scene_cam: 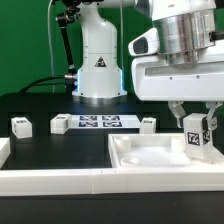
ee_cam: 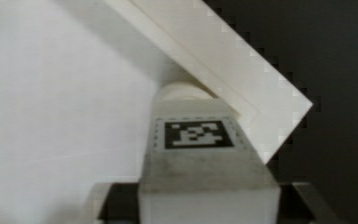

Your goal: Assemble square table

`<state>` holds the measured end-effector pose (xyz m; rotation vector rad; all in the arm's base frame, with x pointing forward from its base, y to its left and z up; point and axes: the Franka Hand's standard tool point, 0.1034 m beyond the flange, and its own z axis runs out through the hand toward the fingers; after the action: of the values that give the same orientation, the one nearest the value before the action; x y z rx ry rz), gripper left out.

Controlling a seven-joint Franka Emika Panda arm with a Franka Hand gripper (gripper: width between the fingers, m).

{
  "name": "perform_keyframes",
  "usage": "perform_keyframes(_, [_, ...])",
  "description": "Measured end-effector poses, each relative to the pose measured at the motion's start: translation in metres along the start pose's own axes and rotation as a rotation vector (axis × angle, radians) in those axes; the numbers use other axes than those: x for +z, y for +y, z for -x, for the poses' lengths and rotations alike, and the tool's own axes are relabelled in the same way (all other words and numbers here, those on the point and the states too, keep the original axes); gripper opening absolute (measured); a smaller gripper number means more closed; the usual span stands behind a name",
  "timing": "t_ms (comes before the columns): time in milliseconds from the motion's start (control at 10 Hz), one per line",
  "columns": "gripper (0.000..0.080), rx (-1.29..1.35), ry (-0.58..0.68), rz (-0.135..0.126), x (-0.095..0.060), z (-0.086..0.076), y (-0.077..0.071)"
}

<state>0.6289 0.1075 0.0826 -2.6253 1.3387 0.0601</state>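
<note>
The square table top (scene_cam: 150,158), a white slab with a raised rim, lies on the black table at the exterior view's right. My gripper (scene_cam: 196,118) hangs over its near right corner, shut on a short white tagged leg (scene_cam: 196,136) held upright. In the wrist view the leg (ee_cam: 197,140) points at the slab's corner, where the rim (ee_cam: 247,75) makes an angle, and my gripper (ee_cam: 197,205) clamps it from both sides with dark fingers (ee_cam: 126,203). I cannot tell whether the leg's tip touches the slab (ee_cam: 51,100). Three more legs (scene_cam: 20,125) (scene_cam: 60,125) (scene_cam: 148,123) lie behind.
The marker board (scene_cam: 98,122) lies flat in front of the robot base (scene_cam: 98,65). A long white barrier rail (scene_cam: 60,182) runs along the near side, with another piece (scene_cam: 4,150) at the exterior view's left edge.
</note>
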Motion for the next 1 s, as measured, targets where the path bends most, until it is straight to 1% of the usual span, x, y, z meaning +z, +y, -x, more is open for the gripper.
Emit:
perform_keyframes(500, [0.0294,0.362,-0.027,-0.002,0.0015,0.0073,-0.0021])
perform_keyframes(900, [0.0294,0.359,-0.031,-0.005,0.0025,0.0094,-0.0031])
perform_keyframes(1000, [0.0451,0.299,-0.031,-0.005,0.0026,0.0087,-0.0027])
